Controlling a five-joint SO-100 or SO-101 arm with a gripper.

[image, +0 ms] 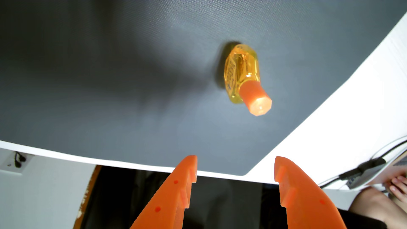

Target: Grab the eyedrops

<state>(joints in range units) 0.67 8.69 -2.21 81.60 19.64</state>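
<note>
The orange end effector [235,168] hangs spread wide and empty, apart from the upright eyedrop bottle [242,72] (orange-capped), presumably lining up to straddle it.

1. The eyedrops bottle [241,72] looks like clear yellow plastic, glossy, with bright reflections.
2. Its cap [256,100] is orange plastic, smoother and less transparent.
3. The mat [110,88] is dark grey, matt, with a fine woven texture like cloth.
4. The gripper [235,167] fingers are orange plastic, matt.
5. The table [363,99] edge beside the mat looks white and smooth.
</note>
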